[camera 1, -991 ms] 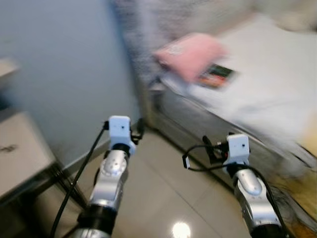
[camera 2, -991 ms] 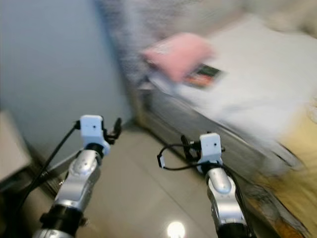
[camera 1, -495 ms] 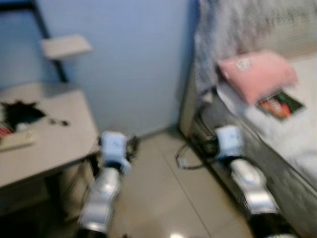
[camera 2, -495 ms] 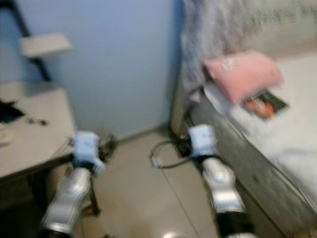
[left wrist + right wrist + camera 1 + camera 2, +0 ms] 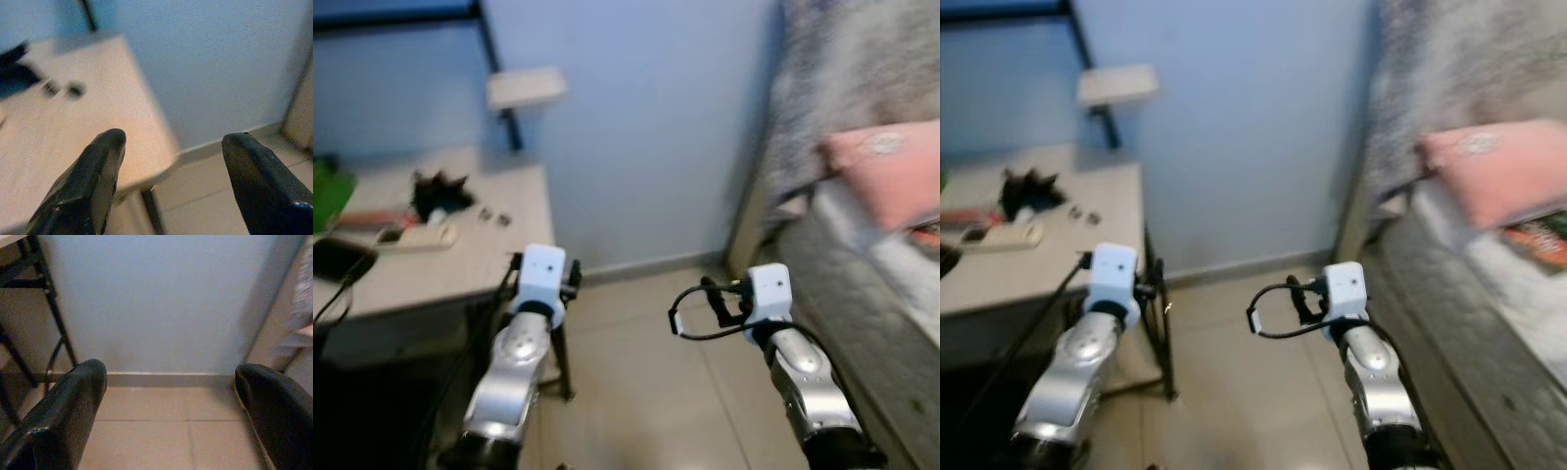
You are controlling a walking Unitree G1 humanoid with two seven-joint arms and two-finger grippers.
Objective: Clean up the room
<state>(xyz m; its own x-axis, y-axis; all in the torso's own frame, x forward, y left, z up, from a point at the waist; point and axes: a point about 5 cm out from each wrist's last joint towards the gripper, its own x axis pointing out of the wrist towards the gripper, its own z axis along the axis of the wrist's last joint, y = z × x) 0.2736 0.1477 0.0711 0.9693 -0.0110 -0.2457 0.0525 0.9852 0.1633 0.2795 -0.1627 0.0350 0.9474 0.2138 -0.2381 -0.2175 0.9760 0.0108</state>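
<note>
Blue wall [image 5: 646,127] ahead, tiled floor [image 5: 646,392] running up to its skirting. Bed [image 5: 1489,323] along the robot's right, mattress edge close beside the right arm, a pink pillow [image 5: 1503,171] on top and a book [image 5: 1540,238] just in front of it. On the left a pale surface [image 5: 440,264] on black legs, its corner right by the left arm; on it a black bundle [image 5: 438,191], a cream remote control [image 5: 416,235], a green thing [image 5: 328,196] at the far edge, all blurred. Small shelf [image 5: 526,86] on a black post behind it.

Both arms raised forward over the bare floor strip between surface and bed. Left hand [image 5: 171,186] spread wide, empty, pointing at the surface corner. Right hand [image 5: 171,416] spread wide too, empty, pointing at the skirting.
</note>
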